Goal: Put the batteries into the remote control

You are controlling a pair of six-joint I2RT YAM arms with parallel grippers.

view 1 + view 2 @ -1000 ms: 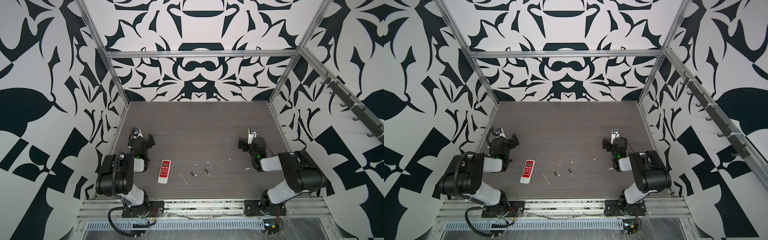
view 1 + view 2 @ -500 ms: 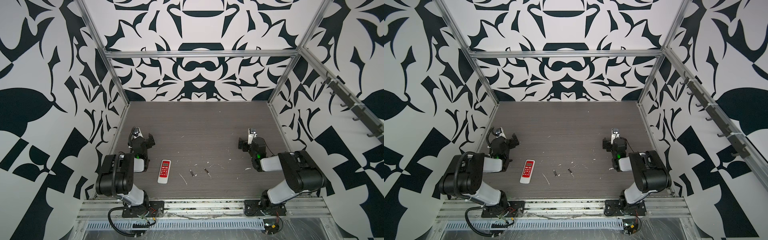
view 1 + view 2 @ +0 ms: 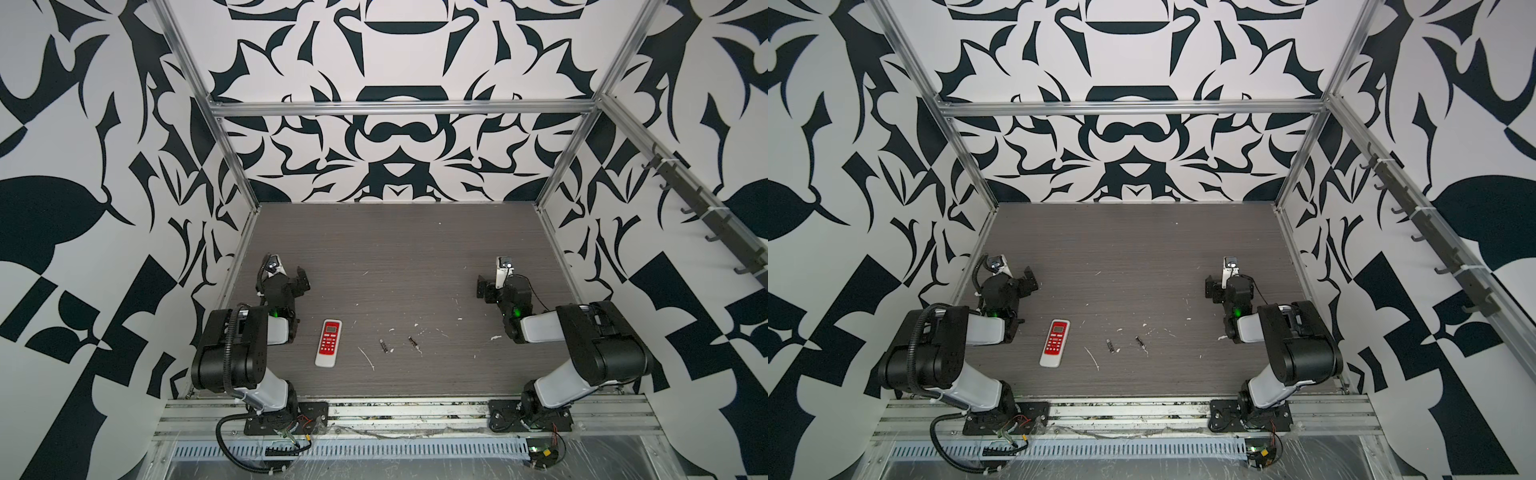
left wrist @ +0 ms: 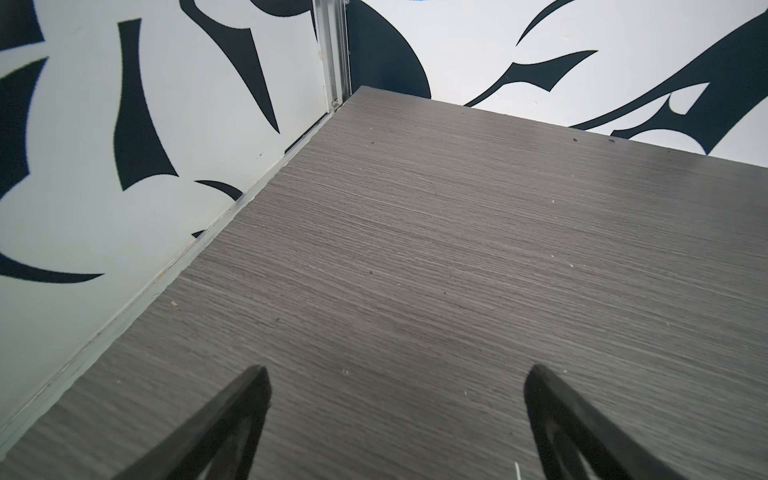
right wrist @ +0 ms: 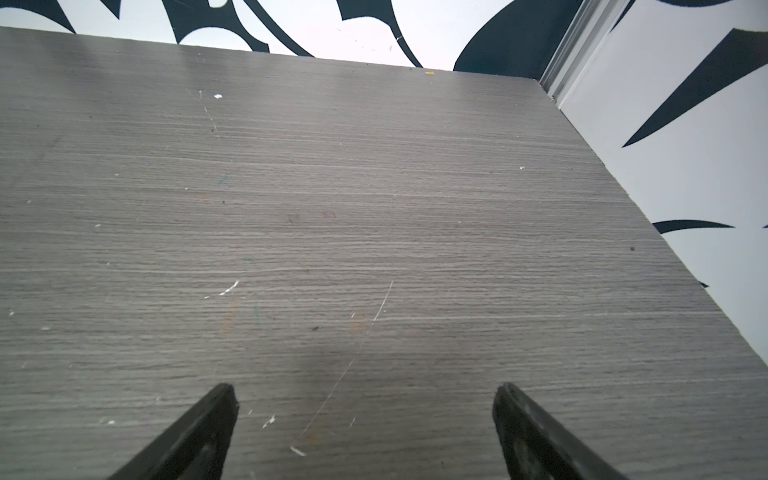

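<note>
Since neither arm has hold of anything yet, the whole thing comes down to who's closer to what. The left gripper [image 4: 397,370] is spread wide with only bare table [image 4: 457,249] between its tips, and the same goes for the right gripper [image 5: 365,386].

The remote control [image 3: 328,343] lies flat with its red face up. Its long axis runs away from the robot, with the screen end farthest and leaning a touch to the right. The batteries [image 3: 383,345] lie on the table to the right of the remote, apart from it and from each other. The one closer to the remote lies at an angle to it, and the other one [image 3: 412,341] is slanted too. There are white scraps [image 3: 368,358] lying around them, so don't mix those up.

In both top views the left gripper is just past the remote's screen end and a bit to its left, so I'd say it's the closer one for the remote. The right gripper is well off beyond the batteries, on the far side from the remote, and looks slightly closer to the one farther from the remote. Face up probably means the remote needs flipping first.
</note>
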